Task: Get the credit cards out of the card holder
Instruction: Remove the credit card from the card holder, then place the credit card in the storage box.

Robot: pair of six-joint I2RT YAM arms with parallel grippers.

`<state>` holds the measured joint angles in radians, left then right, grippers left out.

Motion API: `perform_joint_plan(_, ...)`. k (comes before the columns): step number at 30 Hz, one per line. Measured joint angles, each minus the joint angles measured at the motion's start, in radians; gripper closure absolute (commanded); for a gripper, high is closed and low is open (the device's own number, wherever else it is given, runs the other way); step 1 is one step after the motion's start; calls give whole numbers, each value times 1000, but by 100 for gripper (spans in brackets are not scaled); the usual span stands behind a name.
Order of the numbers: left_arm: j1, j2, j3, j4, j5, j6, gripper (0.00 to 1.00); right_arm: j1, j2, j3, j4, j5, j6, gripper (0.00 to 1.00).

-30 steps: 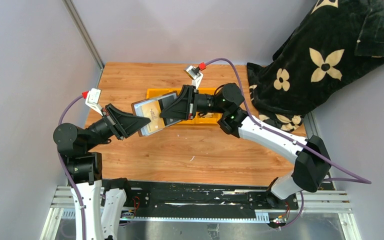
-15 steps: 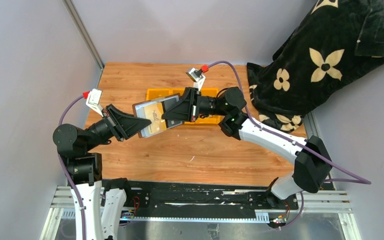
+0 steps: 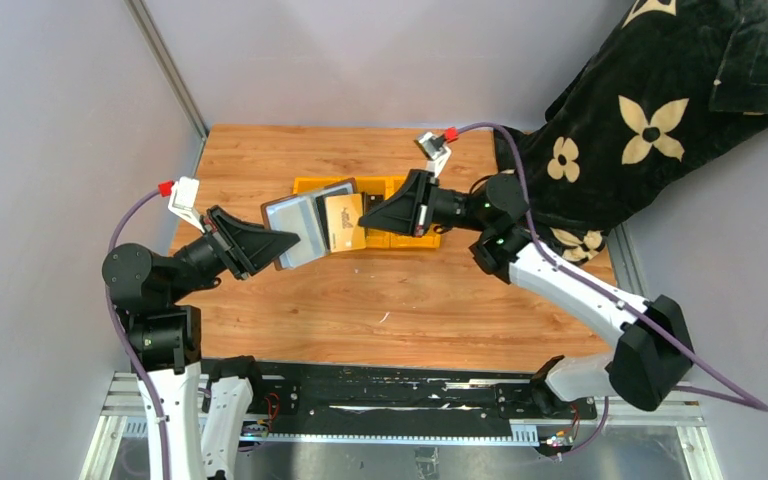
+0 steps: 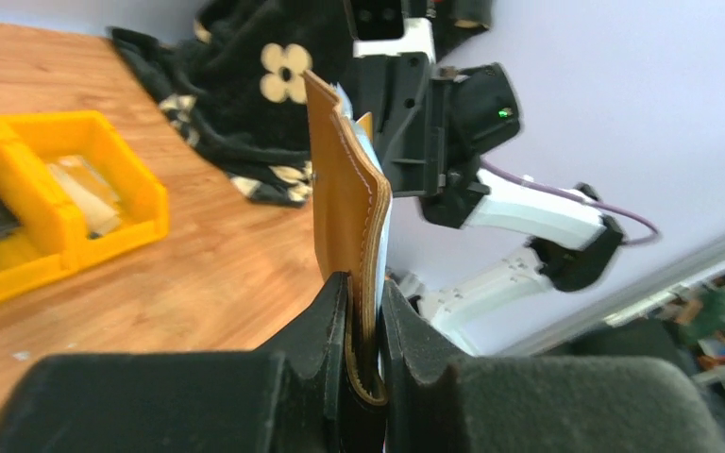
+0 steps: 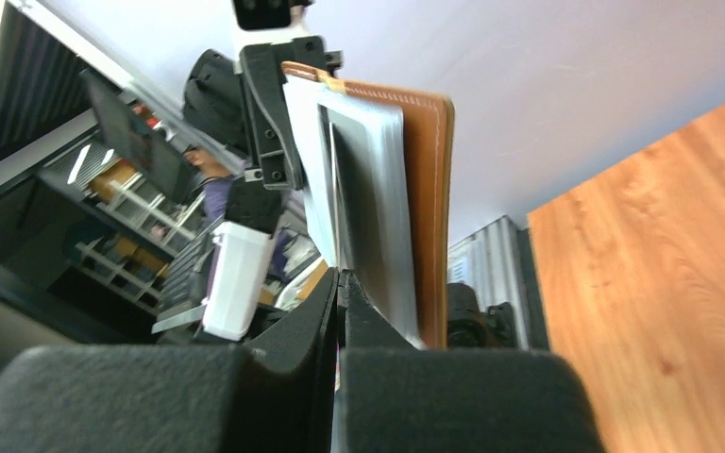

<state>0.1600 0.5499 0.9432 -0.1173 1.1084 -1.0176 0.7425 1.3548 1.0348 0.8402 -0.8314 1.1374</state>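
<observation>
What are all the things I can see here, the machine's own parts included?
Holder: one, brown outside, grey inside, held up off the table.
Card: one, tan, sticking out of the holder's right side.
Bins: at least two, yellow, joined, far middle of the table.
Blanket: one, black with cream flowers, far right corner.
Table: one, wood.
Cables: two, purple, one along each arm.
Left gripper: one, black, shut on the holder.
Right gripper: one, black, shut on the card's edge.
</observation>
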Motion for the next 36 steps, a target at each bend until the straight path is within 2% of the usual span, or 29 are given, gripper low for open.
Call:
perform_joint_plan(9,0,26,111,-307,-300,365,92,-233,-119,-45,-252,-11,-119,100)
perform_joint_plan(12,0,44,116,-385,-354,456,91,-299,-111,-42,-410,15,-214,100)
perform_joint_plan(18,0,87,117,-480,-337,546,90,-338,21,36,-739,178,-458,100)
perform_joint_plan(25,0,63,117,-491,-280,562,89,-338,276,169,-922,363,-618,100)
perform_joint_plan(29,0,63,117,-492,-253,562,89,-344,379,238,-973,426,-668,100)
perform_joint_plan(36,0,72,129,-509,-227,566,89,-352,457,281,-990,466,-686,100)
